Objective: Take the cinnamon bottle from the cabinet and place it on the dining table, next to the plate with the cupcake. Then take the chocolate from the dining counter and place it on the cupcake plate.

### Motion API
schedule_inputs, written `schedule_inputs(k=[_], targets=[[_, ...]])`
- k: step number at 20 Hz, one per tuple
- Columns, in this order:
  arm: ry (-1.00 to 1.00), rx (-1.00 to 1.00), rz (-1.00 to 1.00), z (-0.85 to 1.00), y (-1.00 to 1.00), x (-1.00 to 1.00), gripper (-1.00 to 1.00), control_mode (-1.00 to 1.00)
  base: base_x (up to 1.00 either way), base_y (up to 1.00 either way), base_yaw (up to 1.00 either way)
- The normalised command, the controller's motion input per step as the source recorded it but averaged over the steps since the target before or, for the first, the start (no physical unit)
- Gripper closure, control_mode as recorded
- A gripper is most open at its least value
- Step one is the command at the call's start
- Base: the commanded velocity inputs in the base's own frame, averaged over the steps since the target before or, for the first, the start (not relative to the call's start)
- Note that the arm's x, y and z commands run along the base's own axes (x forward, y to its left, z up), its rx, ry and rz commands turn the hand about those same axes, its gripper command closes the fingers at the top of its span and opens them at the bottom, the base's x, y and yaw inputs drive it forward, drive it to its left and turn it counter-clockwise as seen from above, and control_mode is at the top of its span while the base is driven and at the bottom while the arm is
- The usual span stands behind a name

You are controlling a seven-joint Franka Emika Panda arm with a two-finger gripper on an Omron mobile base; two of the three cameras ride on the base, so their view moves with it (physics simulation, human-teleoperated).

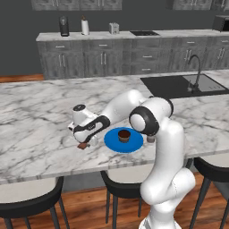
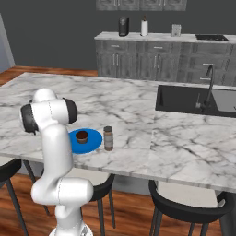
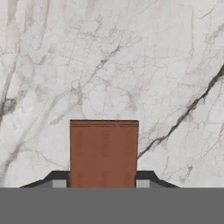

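My gripper [image 1: 85, 144] hangs low over the white marble dining table [image 1: 36, 112], just left of the blue plate [image 1: 135, 144]. It is shut on the chocolate [image 3: 104, 153], a flat brown bar gripped on both sides between the finger tips [image 3: 59, 181]; the chocolate [image 1: 82, 146] shows as a small brown piece under the hand. The dark cupcake [image 1: 124, 135] sits on the plate [image 2: 94, 140]. Upright just right of the plate stands the cinnamon bottle [image 2: 108, 138]. The plate is partly behind my arm in the right base view.
A dark sink basin [image 1: 188, 85] with a black tap lies at the table's far right. Black stools [image 1: 27, 201] stand along the near edge. Grey cabinets [image 1: 103, 56] with a worktop line the back wall.
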Motion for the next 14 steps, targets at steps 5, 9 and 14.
schedule_inputs(k=[5, 9, 14], targets=[[0.0, 0.0, -0.01, 0.8, -0.13, -0.07, 1.0, -1.0, 0.0, 0.0, 0.0], [0.0, -0.05, 0.0, 0.73, -0.48, -0.34, 1.0, -1.0, 0.0, 0.0, 0.0], [0.04, -0.09, 0.03, 0.12, -0.76, -0.3, 1.0, -1.0, 0.0, 0.0, 0.0]])
